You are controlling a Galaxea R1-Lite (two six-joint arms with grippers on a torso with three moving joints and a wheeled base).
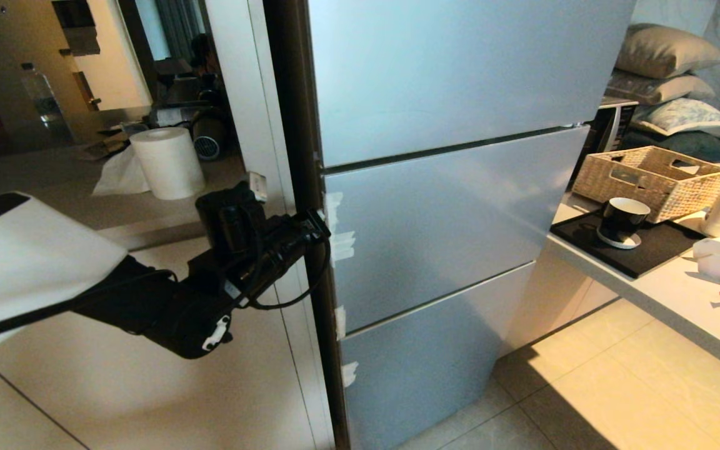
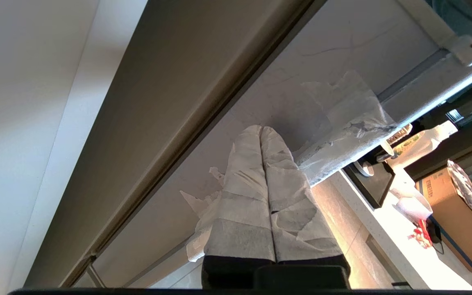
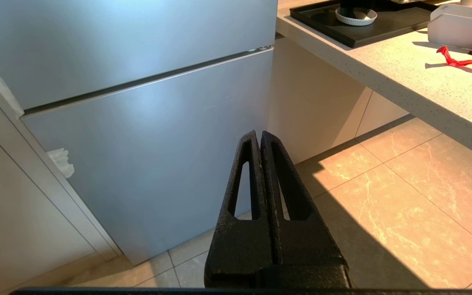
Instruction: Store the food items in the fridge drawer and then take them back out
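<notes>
Black right gripper (image 3: 262, 135), fingers pressed together, hangs over marbled floor tiles (image 3: 404, 196). Left gripper (image 2: 261, 130), paper-wrapped fingers closed, meets the fridge (image 1: 447, 219) edge; its drawers are closed, no fruit visible. No readable writing.

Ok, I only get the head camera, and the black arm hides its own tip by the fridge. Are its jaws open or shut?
Observer: Shut. In the left wrist view the left gripper has its white-wrapped jaws pressed together, holding nothing.
Operator: And where's the other arm?
Observer: The right gripper hangs low, facing the silver-blue bottom fridge panel, black jaws shut and empty.
Operator: Any red apple down there?
Observer: None; the right wrist view shows only tan floor tiles below it.
</notes>
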